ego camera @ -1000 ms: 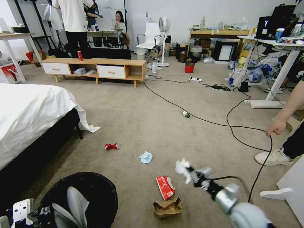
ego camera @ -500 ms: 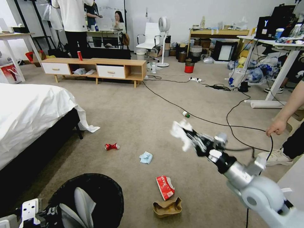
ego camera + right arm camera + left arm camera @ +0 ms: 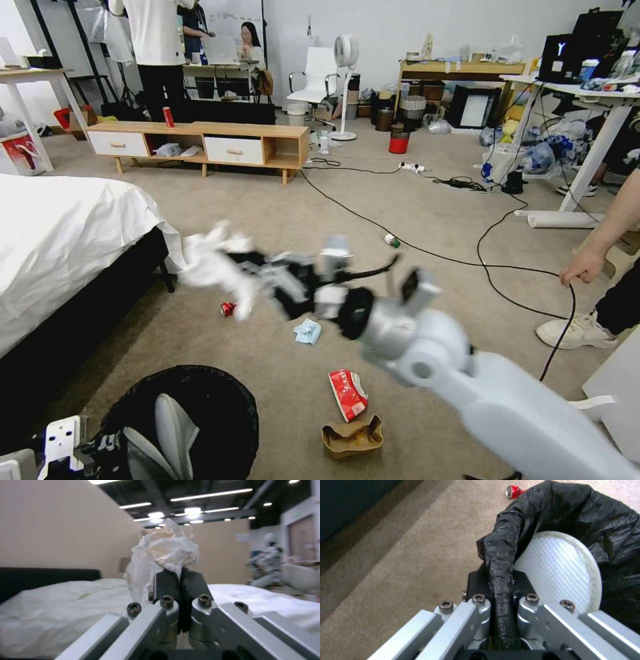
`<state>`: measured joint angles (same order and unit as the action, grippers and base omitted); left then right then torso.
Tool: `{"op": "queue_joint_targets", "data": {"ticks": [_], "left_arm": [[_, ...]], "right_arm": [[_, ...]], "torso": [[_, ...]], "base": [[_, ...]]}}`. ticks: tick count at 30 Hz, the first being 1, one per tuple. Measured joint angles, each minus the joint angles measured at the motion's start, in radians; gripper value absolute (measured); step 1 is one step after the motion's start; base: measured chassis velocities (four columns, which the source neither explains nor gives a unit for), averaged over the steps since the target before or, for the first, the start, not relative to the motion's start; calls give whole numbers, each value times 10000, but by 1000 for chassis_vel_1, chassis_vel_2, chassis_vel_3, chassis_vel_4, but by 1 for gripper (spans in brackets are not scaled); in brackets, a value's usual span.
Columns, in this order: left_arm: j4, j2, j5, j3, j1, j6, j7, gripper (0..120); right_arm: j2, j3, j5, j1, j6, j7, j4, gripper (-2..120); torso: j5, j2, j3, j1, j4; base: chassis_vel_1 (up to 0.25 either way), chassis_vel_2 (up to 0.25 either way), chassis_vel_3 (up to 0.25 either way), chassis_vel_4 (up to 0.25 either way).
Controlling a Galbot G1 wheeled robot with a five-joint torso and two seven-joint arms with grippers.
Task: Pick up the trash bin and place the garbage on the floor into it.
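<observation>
Head view: white wad (image 3: 213, 263) clamped in right tool (image 3: 230, 267), carried above floor (image 3: 267, 220); bin (image 3: 193, 413) rim pinched by left tool (image 3: 501, 590). Step: transfer. Next: wad positioned over bin, released.

- The right arm reaches out across the front toward the left, lifted up.
- The right claw (image 3: 230, 267) is squeezed tight on a white tissue (image 3: 163, 552).
- The left claw (image 3: 501, 590) sits low, pinching the trash bin (image 3: 586, 517) rim.
</observation>
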<state>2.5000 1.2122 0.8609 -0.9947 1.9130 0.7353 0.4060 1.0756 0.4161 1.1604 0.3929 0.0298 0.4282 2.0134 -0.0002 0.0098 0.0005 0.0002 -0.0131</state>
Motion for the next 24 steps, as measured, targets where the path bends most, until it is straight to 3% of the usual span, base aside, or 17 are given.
{"op": "queue_joint_targets", "data": {"ticks": [3, 6, 15, 17, 24], "left_arm": [[-1, -6, 1, 2, 2, 0, 3, 4], [0, -6, -13, 1, 14, 0, 5, 4], [0, -39, 0, -102, 15, 0, 16, 4], [0, -104, 67, -190, 13, 0, 22, 4], [0, -204, 107, -193, 13, 0, 35, 4]], "right_arm": [[457, 584, 19, -357, -6, 342, -276, 0], [459, 930, 18, -456, -78, 550, -310, 0], [-255, 1732, -154, -404, -245, 861, -261, 0], [-686, 1835, -349, -213, -330, 814, -166, 0], [-1117, 1834, -857, 184, -340, 509, -215, 0]], "torso": [[-1, 0, 0, 0, 3], [-1, 0, -1, 0, 0], [2, 0, -1, 0, -4], [3, 0, -2, 0, -3], [3, 0, -2, 0, -1]], "base": [[0, 0, 0, 0], [0, 0, 0, 0], [0, 0, 0, 0], [0, 0, 0, 0], [0, 0, 0, 0]]}}
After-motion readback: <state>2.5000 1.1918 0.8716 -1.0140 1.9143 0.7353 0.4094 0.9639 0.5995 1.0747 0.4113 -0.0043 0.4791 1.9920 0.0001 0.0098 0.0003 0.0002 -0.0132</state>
